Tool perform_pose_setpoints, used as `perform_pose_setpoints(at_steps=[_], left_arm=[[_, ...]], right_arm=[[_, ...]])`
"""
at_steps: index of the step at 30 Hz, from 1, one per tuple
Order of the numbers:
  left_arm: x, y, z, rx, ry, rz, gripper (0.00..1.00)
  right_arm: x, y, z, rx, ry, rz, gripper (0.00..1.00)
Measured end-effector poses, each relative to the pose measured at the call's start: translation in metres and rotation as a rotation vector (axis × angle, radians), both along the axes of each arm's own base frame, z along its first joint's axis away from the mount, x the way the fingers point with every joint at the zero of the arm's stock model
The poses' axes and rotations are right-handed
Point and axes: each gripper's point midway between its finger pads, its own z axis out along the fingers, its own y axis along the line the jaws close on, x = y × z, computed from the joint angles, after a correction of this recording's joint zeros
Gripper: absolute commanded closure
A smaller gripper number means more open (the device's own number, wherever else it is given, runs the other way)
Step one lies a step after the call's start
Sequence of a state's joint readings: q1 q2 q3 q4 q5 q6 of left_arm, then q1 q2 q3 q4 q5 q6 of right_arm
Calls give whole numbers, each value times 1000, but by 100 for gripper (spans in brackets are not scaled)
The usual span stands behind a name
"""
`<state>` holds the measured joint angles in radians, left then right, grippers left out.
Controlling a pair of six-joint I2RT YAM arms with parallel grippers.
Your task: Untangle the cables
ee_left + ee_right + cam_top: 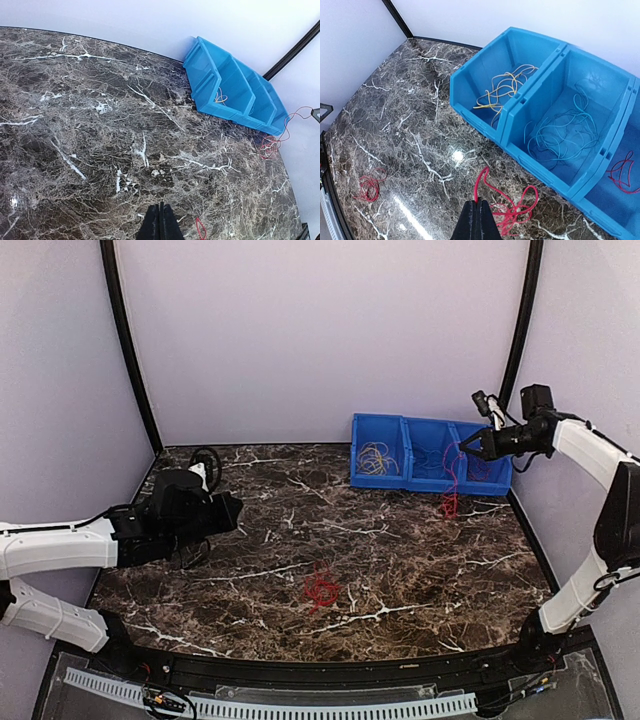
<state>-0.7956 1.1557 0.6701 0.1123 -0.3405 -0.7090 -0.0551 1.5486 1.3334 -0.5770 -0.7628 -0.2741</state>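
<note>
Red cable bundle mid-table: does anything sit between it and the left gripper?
Nothing visible does. Only bare marble table lies between the left gripper and the red cable bundle. The blue bins and the red cable hanging from the right gripper are away at the back right.

The left arm [60, 545] and the right arm [588, 448] are each built of smooth white shells joined by black joints. A black camera block [537, 400] is mounted at the right wrist, with thin black wiring [488, 406] looped beside it. The left gripper [161, 222] and the right gripper [479, 220] are finished in matt black, with narrow tapered fingers.
</note>
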Motion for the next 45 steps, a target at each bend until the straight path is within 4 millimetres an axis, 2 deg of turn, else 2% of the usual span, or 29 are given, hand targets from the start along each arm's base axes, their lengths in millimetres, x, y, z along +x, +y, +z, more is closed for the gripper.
perform_pose_setpoints(at_steps=[1, 3, 4, 6, 8, 11, 13, 16, 19, 23, 27, 31, 33, 36, 38, 42, 45], left_arm=[[0, -1, 0, -3, 0, -4, 100], [0, -4, 0, -10, -1, -19, 86], [-1, -8, 0, -12, -4, -39, 75], [-2, -17, -1, -9, -14, -89, 63], [-2, -29, 0, -17, -26, -151, 56], [-3, -47, -1, -13, -51, -242, 52], [-3, -60, 0, -7, -73, -298, 51], [-4, -89, 12, -8, -130, -401, 47], [-7, -120, 30, -24, -208, -492, 35], [-14, -170, 58, -46, -341, -602, 27], [-10, -215, 78, -81, -459, -655, 22], [2, -245, 78, -107, -533, -667, 24], [9, -258, 71, -117, -552, -676, 33], [15, -278, 56, -134, -560, -718, 57], [15, -290, 48, -154, -561, -753, 67], [11, -303, 33, -197, -552, -808, 84], [8, -307, 24, -232, -537, -835, 91]], right_arm=[[1, 0, 4, -1, -10, 0, 100], [4, 0, 15, 2, -36, 2, 100], [5, 1, 19, 5, -45, 5, 100], [5, 4, 29, 17, -66, 25, 100], [2, 8, 37, 31, -77, 54, 100], [-5, 17, 43, 45, -82, 102, 100], [-14, 30, 41, 48, -72, 154, 100], [-33, 60, 38, 48, -59, 257, 100], [-56, 87, 42, 51, -59, 353, 100], [-86, 116, 55, 78, -69, 462, 100], [-108, 138, 71, 119, -76, 557, 100], [-130, 158, 91, 169, -93, 653, 100], [-140, 167, 102, 190, -108, 697, 100], [-150, 174, 112, 212, -120, 740, 100], [-153, 176, 120, 228, -122, 757, 100], [-153, 178, 132, 247, -135, 774, 100], [-152, 179, 143, 263, -152, 785, 100]])
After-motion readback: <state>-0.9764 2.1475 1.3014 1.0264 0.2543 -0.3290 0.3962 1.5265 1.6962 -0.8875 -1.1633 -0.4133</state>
